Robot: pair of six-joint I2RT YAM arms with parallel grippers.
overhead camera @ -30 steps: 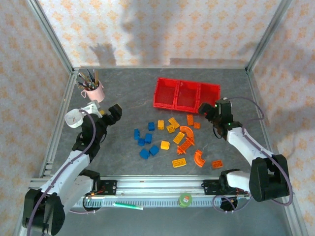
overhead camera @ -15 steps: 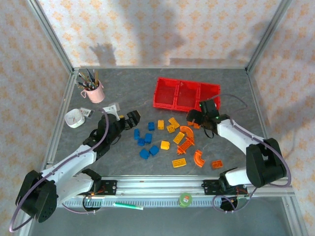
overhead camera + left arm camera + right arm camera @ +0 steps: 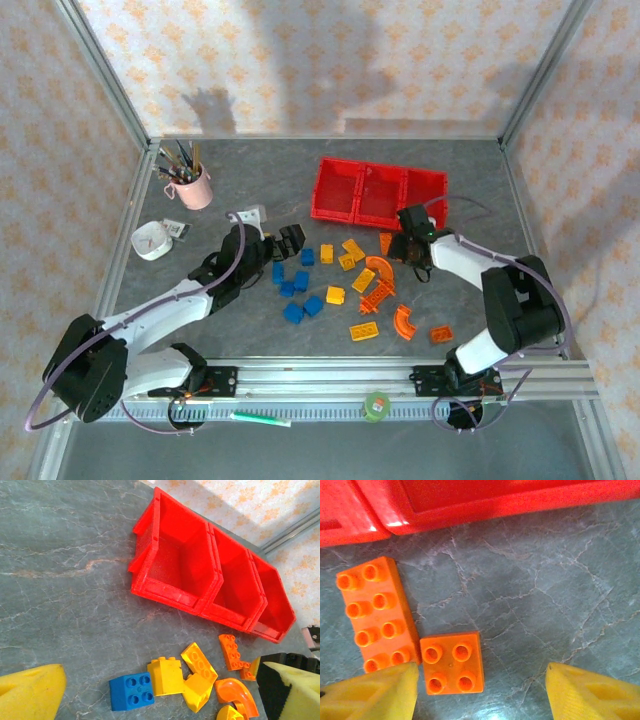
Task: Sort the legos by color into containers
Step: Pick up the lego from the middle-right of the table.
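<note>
The grey marbled table [image 3: 250, 190] stands between patterned wallpaper walls [image 3: 300, 60]. The legos [image 3: 335, 295] lie loose on it, near the red bins [image 3: 358, 192]. The left gripper [image 3: 292, 240] is spread open near a blue brick [image 3: 131, 691]. The right gripper [image 3: 481, 680] is spread open around an orange brick [image 3: 451, 663].

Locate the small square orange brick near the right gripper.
In the right wrist view the square orange brick lies between the fingers of the open right gripper, next to the long orange brick and just short of the red bins.
</note>
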